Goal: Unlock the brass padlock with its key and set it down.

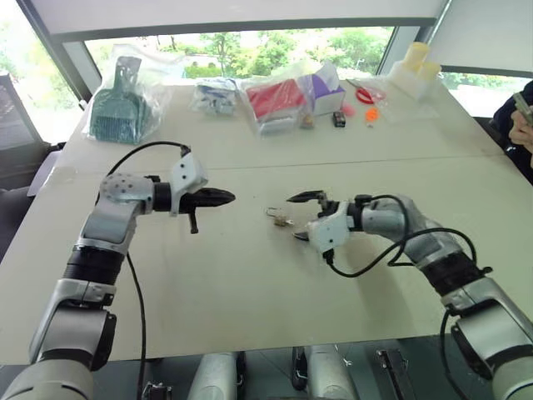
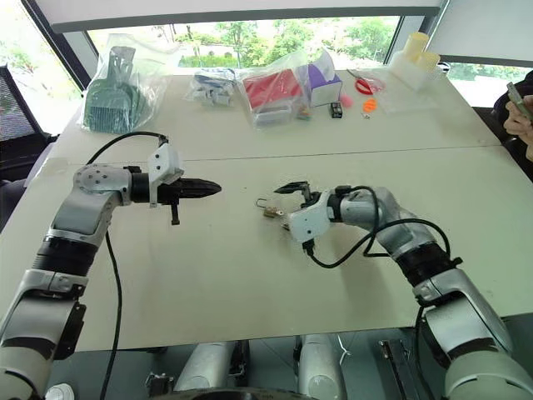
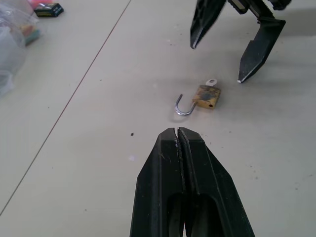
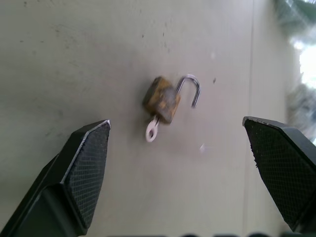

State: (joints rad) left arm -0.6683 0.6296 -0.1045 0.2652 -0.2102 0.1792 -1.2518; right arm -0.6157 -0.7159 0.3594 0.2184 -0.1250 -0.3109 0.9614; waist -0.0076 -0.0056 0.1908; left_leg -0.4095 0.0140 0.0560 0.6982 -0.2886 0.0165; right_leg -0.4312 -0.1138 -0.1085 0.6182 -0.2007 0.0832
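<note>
The brass padlock (image 4: 162,100) lies on the white table (image 1: 233,283), between my two grippers. Its silvery shackle (image 3: 183,107) is swung open, and the key (image 4: 152,131) sticks out of the body's other end. My right gripper (image 4: 176,122) is open wide, its fingertips just short of the padlock on the right side, nothing between them. My left gripper (image 1: 229,197) is shut and empty, hovering to the left of the padlock (image 1: 279,218) and pointing at it.
Along the far side of the table lie plastic bags: one with a green brush (image 1: 125,104), one with red items (image 1: 279,100), plus red scissors (image 1: 364,93) and small colourful pieces. A person's hand (image 1: 523,125) shows at the right edge.
</note>
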